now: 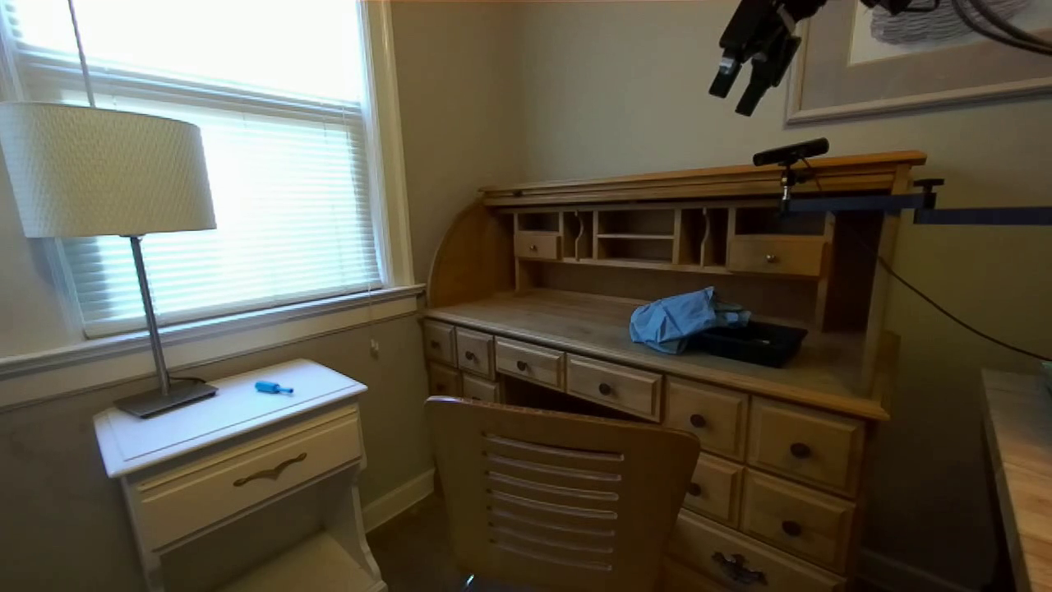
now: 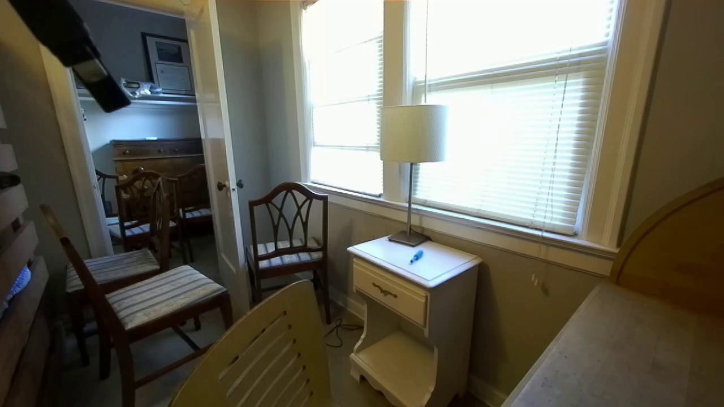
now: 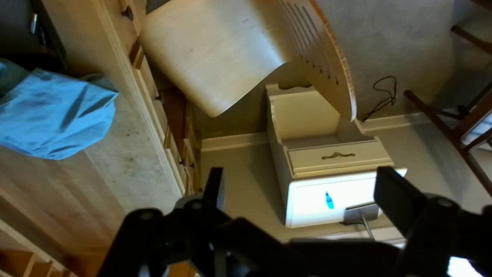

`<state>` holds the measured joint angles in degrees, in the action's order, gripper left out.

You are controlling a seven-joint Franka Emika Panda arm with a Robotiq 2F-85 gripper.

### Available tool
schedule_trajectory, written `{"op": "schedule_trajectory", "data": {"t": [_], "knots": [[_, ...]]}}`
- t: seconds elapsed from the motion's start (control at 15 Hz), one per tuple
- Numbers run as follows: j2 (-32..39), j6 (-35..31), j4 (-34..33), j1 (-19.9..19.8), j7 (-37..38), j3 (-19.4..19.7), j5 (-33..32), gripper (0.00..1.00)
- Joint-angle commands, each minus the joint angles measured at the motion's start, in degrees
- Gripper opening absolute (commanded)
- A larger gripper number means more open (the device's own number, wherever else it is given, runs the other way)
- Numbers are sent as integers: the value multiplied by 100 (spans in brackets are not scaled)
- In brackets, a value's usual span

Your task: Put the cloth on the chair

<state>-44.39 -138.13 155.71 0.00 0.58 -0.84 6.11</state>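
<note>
Tool [image 1: 736,94] hangs high, cloth [image 1: 670,321] on desk [image 1: 559,312], window [image 1: 283,197] bright.

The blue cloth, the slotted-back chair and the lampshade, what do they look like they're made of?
The blue cloth looks like thin fabric, perhaps cotton: matte, softly creased. The chair is probably bent plywood, clear-varnished: tan, curved, with a sheen on the seat. The lampshade seems matte fabric or paper, judging by its fine texture.
</note>
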Motion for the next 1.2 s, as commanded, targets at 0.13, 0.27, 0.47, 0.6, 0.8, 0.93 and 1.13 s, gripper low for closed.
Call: {"op": "schedule_trajectory", "data": {"t": [0.13,0.27,0.47,0.6,0.8,0.93,1.13], "knots": [[1026,-1140,-153,-479,208,168,-247,100],[1104,-1167,-118,-548,286,213,-180,100],[1064,-1139,-33,-484,163,273,-178,100],[1073,-1139,-45,-485,186,271,-175,100],[1073,-1139,-54,-486,194,271,-175,100],[1123,-1172,-80,-532,202,235,-247,100],[1565,-1455,-374,-719,83,258,-529,100]]}}
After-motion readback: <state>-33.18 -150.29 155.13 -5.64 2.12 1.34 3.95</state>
